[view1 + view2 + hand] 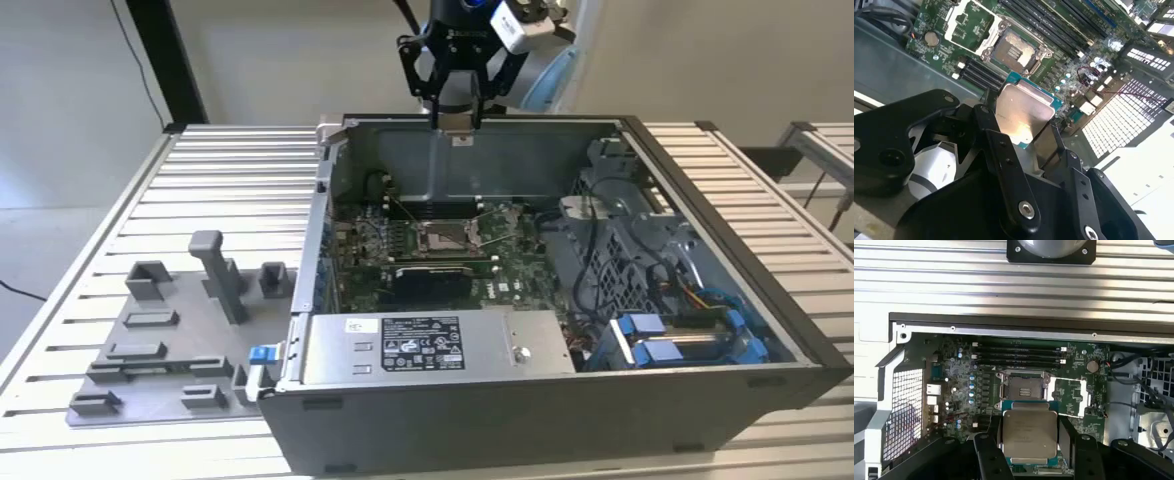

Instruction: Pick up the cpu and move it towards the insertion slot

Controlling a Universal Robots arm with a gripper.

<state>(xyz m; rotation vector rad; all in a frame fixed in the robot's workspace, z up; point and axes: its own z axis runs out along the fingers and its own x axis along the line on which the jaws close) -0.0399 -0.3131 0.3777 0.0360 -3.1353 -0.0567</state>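
Cpu (1030, 436) between closed jaws, above the insertion slot (1023, 388).

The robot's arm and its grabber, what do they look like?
The gripper is black, with flat jointed bars held by shiny round screws. Its fingers are long and black. In the exterior view, the gripper hangs from a pale blue-grey arm, with a black cable above.

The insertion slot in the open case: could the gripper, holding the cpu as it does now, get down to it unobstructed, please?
Probably yes. The gripper holds the cpu above the open-topped case, and the insertion slot lies uncovered with nothing visible between them.
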